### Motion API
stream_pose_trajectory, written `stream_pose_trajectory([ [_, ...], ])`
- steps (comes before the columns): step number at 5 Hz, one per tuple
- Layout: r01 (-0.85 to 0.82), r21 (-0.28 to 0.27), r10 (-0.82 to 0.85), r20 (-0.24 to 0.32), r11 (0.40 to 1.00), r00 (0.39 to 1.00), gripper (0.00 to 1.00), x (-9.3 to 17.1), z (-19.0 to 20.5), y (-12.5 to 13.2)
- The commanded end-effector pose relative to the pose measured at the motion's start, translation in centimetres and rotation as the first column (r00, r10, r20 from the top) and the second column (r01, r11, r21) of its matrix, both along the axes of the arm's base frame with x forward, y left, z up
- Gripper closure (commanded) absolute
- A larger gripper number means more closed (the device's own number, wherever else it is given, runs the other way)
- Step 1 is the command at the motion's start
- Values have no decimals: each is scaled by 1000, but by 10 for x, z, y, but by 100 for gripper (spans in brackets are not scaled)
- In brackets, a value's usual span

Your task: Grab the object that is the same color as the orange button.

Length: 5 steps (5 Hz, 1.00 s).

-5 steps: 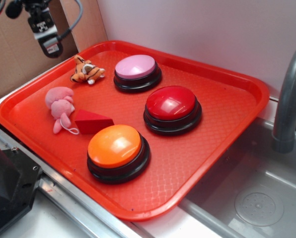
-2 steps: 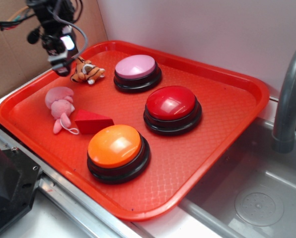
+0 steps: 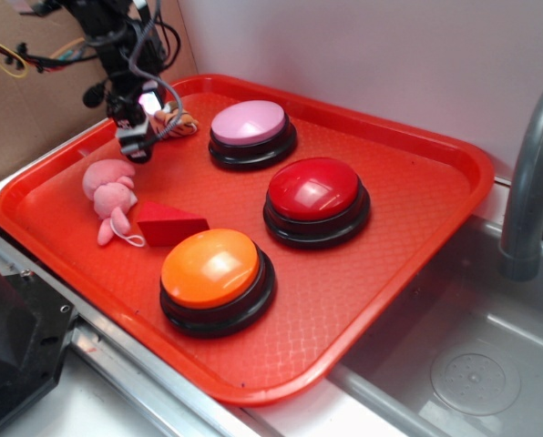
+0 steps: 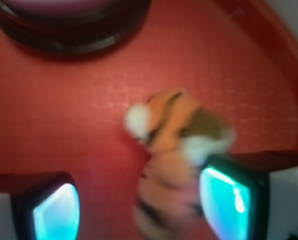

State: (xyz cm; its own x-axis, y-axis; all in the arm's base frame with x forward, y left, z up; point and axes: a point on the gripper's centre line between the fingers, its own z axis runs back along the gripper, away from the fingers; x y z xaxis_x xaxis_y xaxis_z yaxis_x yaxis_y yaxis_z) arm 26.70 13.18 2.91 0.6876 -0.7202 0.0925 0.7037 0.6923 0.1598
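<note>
Orange striped plush tiger [image 4: 174,165]: soft, light, compressible. Lies between the spread fingers of the gripper [image 4: 139,210], nearer the right-hand pad [image 4: 224,202], on the tray [image 4: 64,115]. Best pinched across the body.

Tiger [image 4: 171,165] lies between open hand [image 4: 139,210] fingers.

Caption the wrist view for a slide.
Open pincer straddling a blurred orange plush tiger on the red tray, pink button beyond.

Orange black-striped tiger [image 4: 171,165], red tray [image 3: 408,246]
</note>
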Motion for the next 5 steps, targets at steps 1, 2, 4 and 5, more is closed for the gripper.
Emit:
stream_pose_trajectory([
  [1,-27,10,27,26,1000,999,0,20,3,10],
  [2,-36,-17,37,19,999,999,34,20,1,15],
  [4,-38,-10,38,-9,999,999,100,21,0,21],
  [5,-89,54,90,-8,995,996,100,16,17,13],
])
